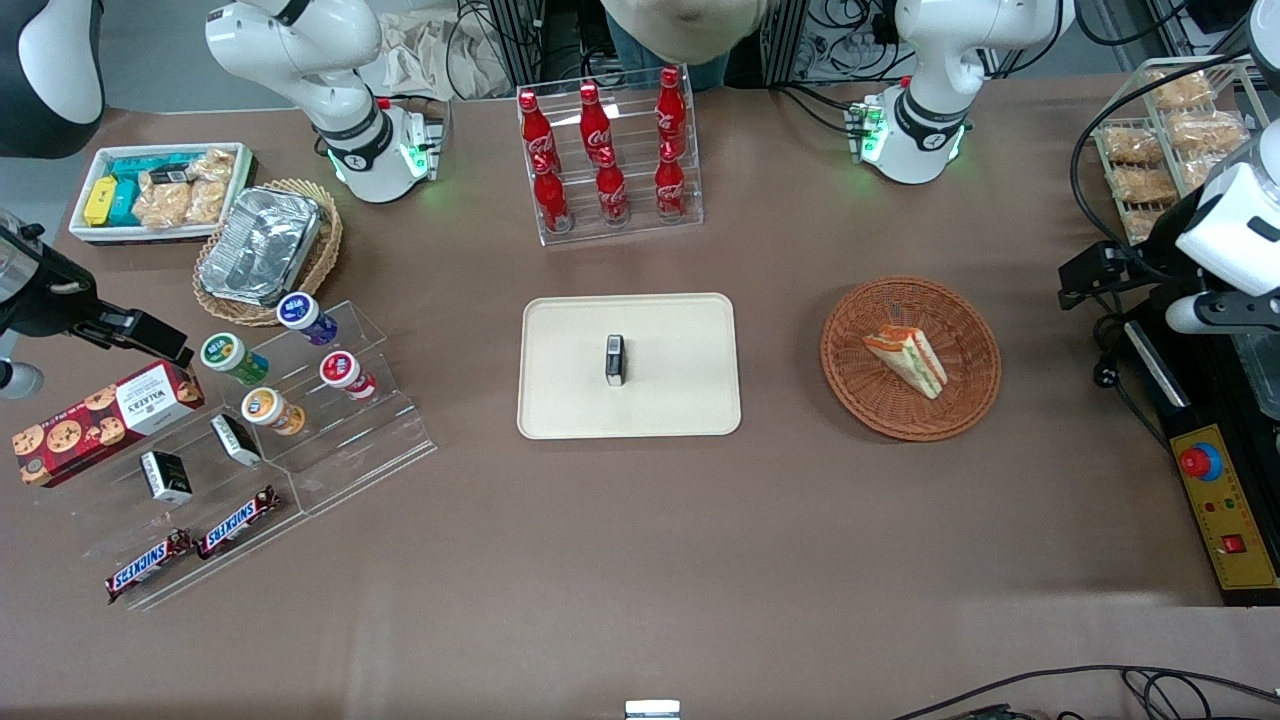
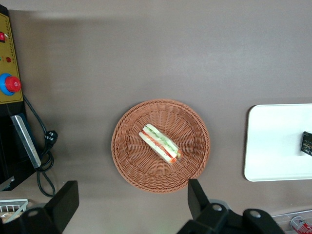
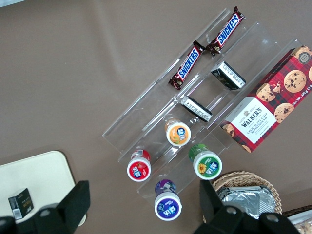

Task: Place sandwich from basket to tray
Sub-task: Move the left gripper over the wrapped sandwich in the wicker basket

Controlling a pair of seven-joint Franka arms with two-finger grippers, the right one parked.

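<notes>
Black two-finger gripper [image 2: 129, 204], jaws spread wide and holding nothing, high above the round reddish-brown wicker basket [image 2: 195, 161]. The triangular pale-bread sandwich [image 2: 161, 143] lies inside it, untouched; its long axis runs diagonally. Grasp, transfer and release onto the flat cream rectangular tray [image 1: 560, 400] all remain.

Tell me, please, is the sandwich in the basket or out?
In: the sandwich lies in the basket; the open gripper hovers above.

Brown table [image 1: 640, 540] carries tray [image 1: 560, 400], basket [image 1: 850, 390].
</notes>
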